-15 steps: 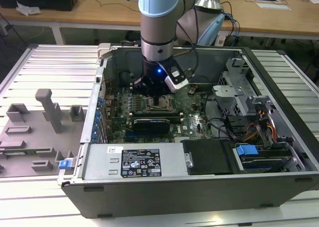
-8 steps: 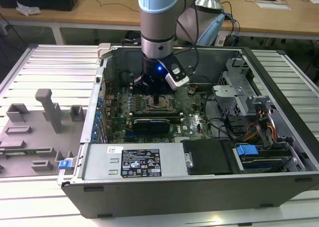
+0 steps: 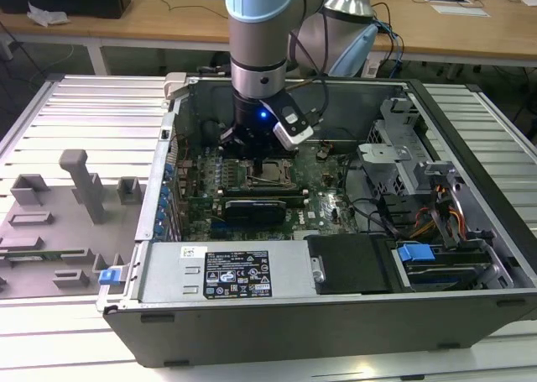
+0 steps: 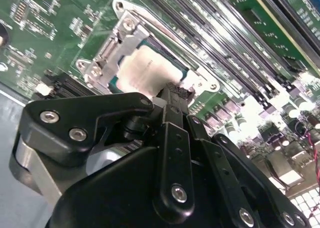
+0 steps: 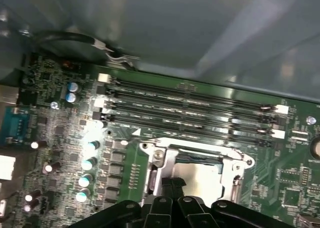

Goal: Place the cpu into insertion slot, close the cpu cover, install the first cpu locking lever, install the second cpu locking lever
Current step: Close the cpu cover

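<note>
A grey metal open computer case (image 3: 336, 315) lies on a slatted table (image 3: 75, 105), and 1 silver-and-blue robot arm (image 3: 260, 46) reaches down into it. Inside is the green circuit board (image 5: 65, 133), with 4 long black memory slots (image 5: 190, 107) beside the small square insertion slot (image 3: 270, 172). The black gripper (image 4: 176, 90) hangs just above that slot; in the first wrist view its 2 fingers (image 5: 165, 188) are drawn together with nothing seen between them. The thin silvery cpu cover (image 5: 235, 170) frames the socket; I cannot tell whether it is latched. The flat square cpu (image 4: 147, 67), dull silver on top, lies inside the slot, directly under the fingertips.
</note>
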`<action>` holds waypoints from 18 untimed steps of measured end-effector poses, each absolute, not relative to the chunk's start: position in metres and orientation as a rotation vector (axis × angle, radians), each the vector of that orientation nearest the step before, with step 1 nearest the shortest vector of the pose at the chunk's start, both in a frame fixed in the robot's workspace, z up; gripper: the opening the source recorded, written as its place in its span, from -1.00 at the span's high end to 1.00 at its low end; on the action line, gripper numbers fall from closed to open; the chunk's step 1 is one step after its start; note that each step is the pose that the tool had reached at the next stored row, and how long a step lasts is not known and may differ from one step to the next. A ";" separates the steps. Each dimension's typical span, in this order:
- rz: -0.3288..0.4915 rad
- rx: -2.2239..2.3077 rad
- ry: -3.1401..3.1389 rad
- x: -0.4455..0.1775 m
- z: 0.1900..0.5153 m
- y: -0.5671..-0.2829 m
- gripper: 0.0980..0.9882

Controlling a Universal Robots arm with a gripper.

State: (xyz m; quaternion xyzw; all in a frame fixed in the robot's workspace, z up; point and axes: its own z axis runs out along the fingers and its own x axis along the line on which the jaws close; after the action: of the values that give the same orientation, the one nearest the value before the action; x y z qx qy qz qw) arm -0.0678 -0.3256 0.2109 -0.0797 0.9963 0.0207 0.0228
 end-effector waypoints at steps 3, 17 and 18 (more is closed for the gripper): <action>0.070 -0.247 3.085 -0.069 0.210 -0.325 0.98; 0.089 -0.246 3.084 -0.071 0.205 -0.325 0.98; 0.089 -0.246 3.084 -0.071 0.205 -0.325 0.98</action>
State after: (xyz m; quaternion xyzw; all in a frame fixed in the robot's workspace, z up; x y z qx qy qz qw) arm -0.0708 -0.3249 0.2045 -0.0796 0.9961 0.0288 0.0233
